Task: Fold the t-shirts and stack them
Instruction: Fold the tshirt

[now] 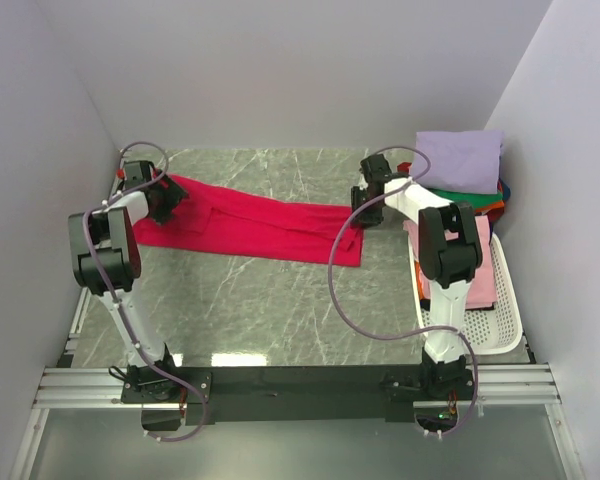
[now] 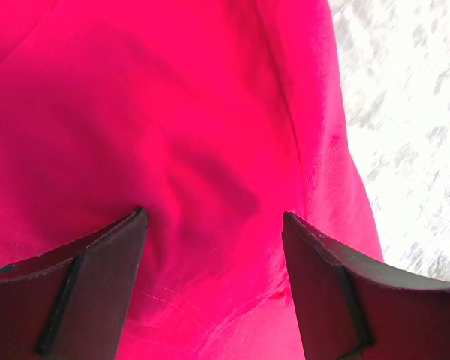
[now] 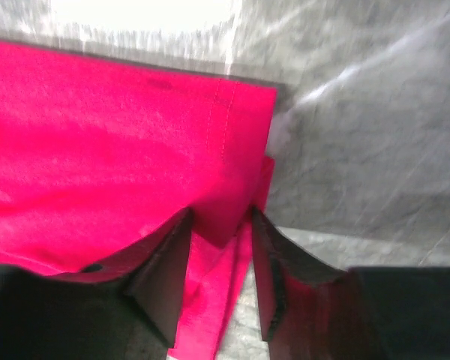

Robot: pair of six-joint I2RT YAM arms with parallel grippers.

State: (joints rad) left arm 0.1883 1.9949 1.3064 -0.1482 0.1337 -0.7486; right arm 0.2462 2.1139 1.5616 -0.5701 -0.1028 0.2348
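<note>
Care now: left claw [image 2: 212, 217] spread over the red t-shirt [image 1: 270, 225], right claw [image 3: 221, 215] half shut round its corner, grip unclear, so both should pinch deep.

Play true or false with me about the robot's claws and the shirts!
The red shirt lies stretched out on the table. True.
The left claw is squeezed shut. False: it is wide open over the red cloth.
The lavender shirt is on top of the pile on the right. True.
The white basket sits on the left side. False: it sits on the right, beside the right arm.
The right claw is over the lavender shirt. False: it is at the red shirt's right end, with red cloth in its gap.
</note>
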